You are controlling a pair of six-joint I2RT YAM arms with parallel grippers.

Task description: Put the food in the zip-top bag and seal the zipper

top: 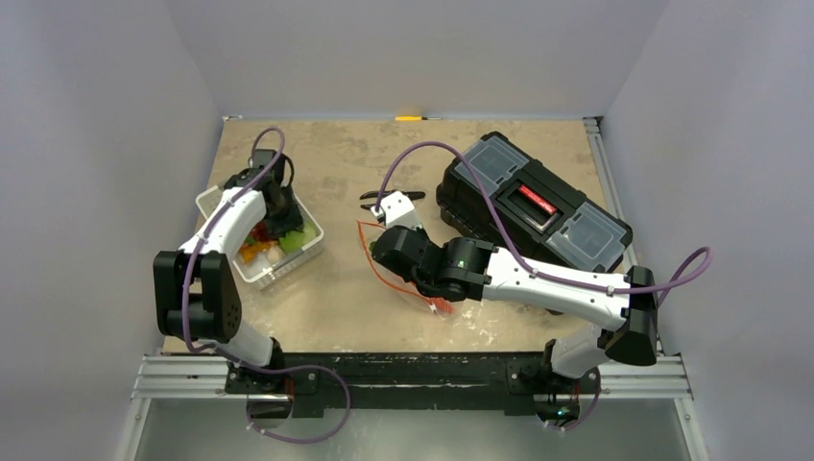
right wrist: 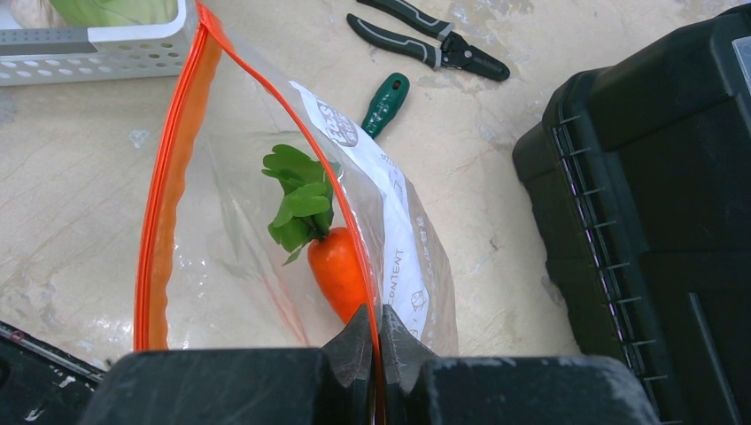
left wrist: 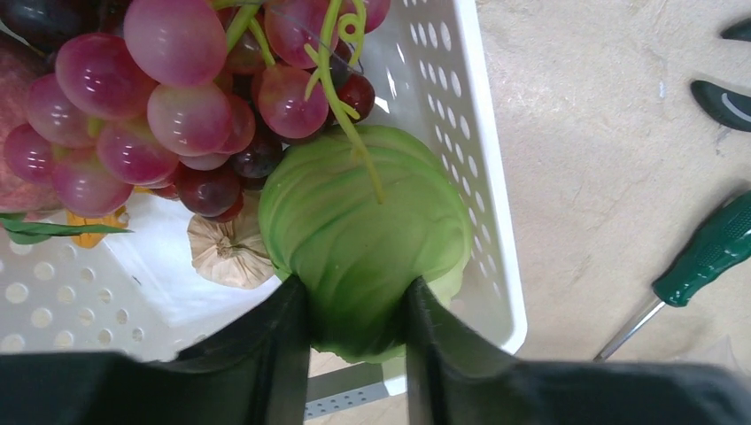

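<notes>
In the left wrist view a green cabbage [left wrist: 363, 230] sits in the white basket [left wrist: 483, 221], and my left gripper [left wrist: 359, 310] is shut on it, one finger pressing each side. A grape bunch [left wrist: 177, 97] lies beside it. The clear zip-top bag [right wrist: 221, 239] is held up by my right gripper with its mouth held wide. My right gripper [right wrist: 374, 332] is shut on the orange-red zipper [right wrist: 164, 204] at one side of the mouth. An orange carrot [right wrist: 341, 270] with green leaves lies inside the bag. From above, the left gripper [top: 281, 216] is down in the basket [top: 288, 264] and the right gripper [top: 381, 248] is at the bag [top: 408, 280].
A black toolbox [top: 533, 206] stands at the right back. Black-handled pliers [right wrist: 425, 40] and a green-handled screwdriver [right wrist: 383, 104] lie between basket and toolbox. A garlic bulb [left wrist: 228, 252] and other toy food fill the basket.
</notes>
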